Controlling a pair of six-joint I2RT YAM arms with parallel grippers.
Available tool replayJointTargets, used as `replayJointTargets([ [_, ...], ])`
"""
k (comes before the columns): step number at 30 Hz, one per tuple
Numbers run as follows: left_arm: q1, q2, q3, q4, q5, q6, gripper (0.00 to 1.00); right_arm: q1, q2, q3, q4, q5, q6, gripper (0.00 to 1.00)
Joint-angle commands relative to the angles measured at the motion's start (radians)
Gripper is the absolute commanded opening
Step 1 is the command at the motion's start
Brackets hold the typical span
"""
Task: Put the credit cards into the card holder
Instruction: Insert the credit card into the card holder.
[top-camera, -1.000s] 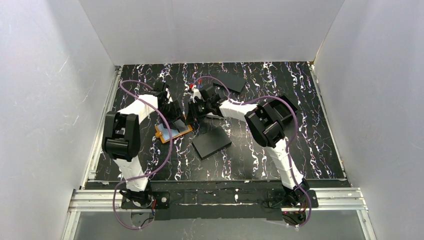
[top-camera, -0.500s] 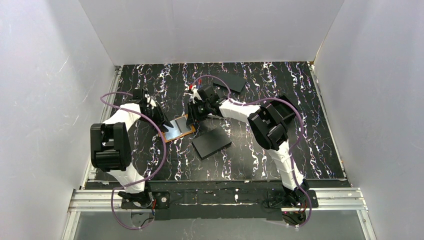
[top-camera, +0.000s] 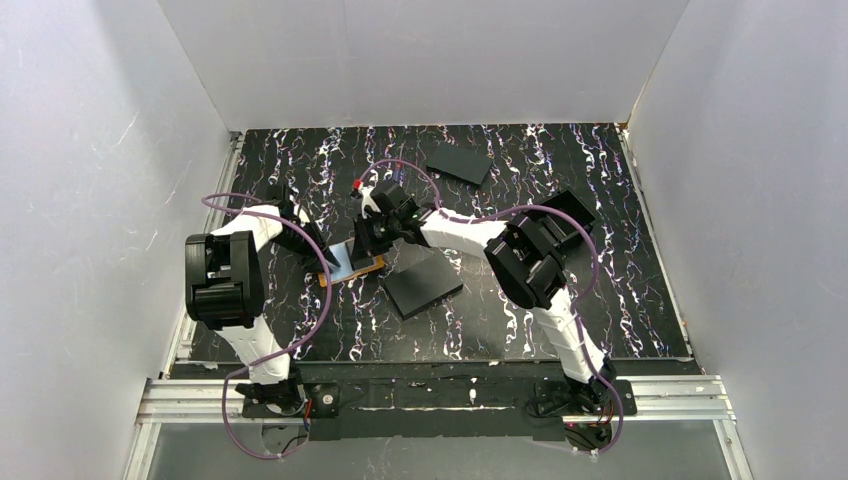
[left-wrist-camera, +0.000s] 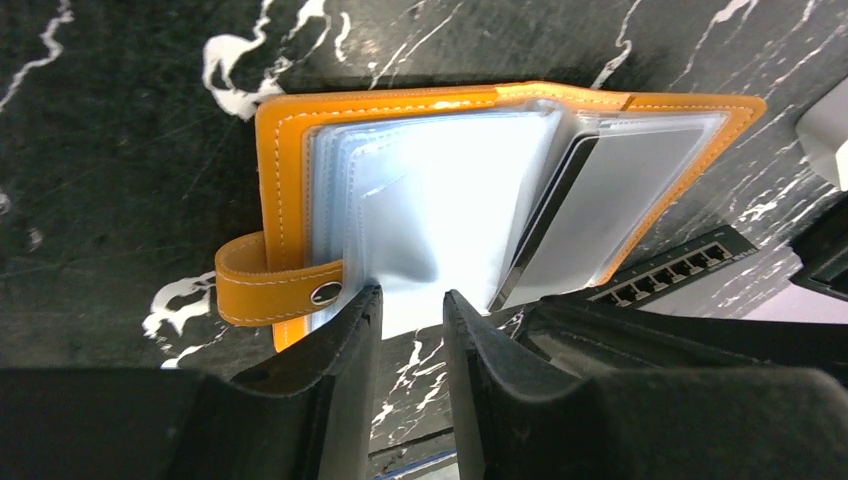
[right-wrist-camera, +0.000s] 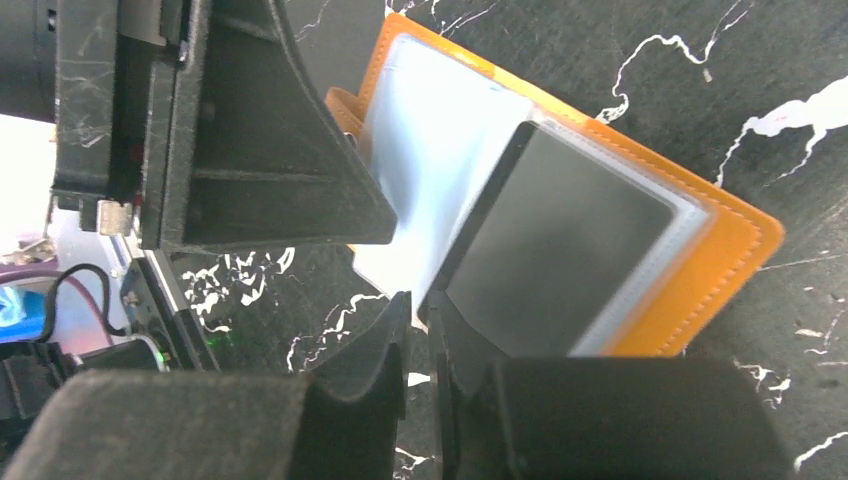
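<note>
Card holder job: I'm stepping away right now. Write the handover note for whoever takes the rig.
Left gripper: jaws slightly apart, straddling the edge of a clear sleeve of the card holder.
Right gripper: nearly closed at the corner of a dark card; grip unclear.
The holder lies open mid-table beside a black slab.
Done: that card sits mostly inside a sleeve.
Left: seat it fully. No other loose card is visible.

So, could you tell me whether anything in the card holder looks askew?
Yes: in the open card holder, one clear sleeve buckles upward, and the dark card sits tilted instead of lying flat.
</note>
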Motion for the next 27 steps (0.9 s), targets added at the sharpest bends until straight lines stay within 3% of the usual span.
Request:
replayJointTargets([
  [1, 0.003, -0.017, 0.012, -0.096, -0.171, 0.052, 0.3, -0.005, -0.016, 0.043, 0.01, 0.029, -0.027, 0.21],
  [6, 0.004, -0.017, 0.036, -0.124, -0.215, 0.075, 0.32, 0.039, 0.037, 0.1, 0.038, 0.008, 0.006, 0.22],
  [17, 0.003, -0.092, 0.036, -0.114, -0.157, 0.103, 0.4, 0.075, 0.13, 0.138, 0.043, 0.028, 0.03, 0.14],
  [23, 0.004, -0.172, 0.062, -0.159, -0.203, 0.086, 0.42, 0.085, 0.078, 0.164, -0.21, 0.307, -0.093, 0.09],
  [27, 0.003, -0.192, 0.052, -0.126, -0.135, 0.046, 0.42, 0.087, 0.052, 0.112, -0.18, 0.288, -0.086, 0.08],
])
